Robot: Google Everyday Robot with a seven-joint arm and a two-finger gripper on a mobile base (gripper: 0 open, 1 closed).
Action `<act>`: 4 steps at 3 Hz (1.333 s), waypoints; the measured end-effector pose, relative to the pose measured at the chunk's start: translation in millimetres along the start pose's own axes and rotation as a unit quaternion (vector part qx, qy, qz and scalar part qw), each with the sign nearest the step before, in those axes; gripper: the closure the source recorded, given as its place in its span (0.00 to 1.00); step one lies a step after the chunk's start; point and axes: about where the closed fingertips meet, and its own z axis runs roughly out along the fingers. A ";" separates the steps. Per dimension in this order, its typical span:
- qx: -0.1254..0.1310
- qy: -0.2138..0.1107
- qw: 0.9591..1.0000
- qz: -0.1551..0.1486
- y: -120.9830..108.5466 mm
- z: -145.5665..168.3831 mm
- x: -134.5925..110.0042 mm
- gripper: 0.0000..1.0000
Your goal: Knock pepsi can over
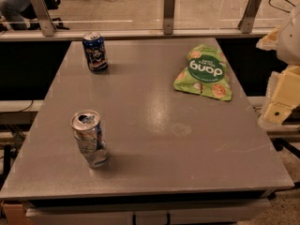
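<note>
The pepsi can [95,52], dark blue with a silver top, stands upright at the back left of the grey table [159,125]. My gripper [280,100] shows only as cream-coloured parts at the right edge of the view, beyond the table's right side. It is far from the can and touches nothing on the table.
A dented silver-grey can [89,138] stands upright at the front left. A green chip bag [204,72] lies flat at the back right. A glass barrier with metal posts [168,11] runs along the far edge of the table.
</note>
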 end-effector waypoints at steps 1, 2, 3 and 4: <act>0.000 0.000 1.000 0.000 0.0 0.0 0.0 0.00; 0.004 -0.023 0.999 -0.023 -11.4 15.9 -22.6 0.00; 0.008 -0.074 0.996 -0.056 -34.2 47.2 -64.0 0.00; 0.014 -0.150 0.986 -0.077 -57.7 80.6 -119.8 0.00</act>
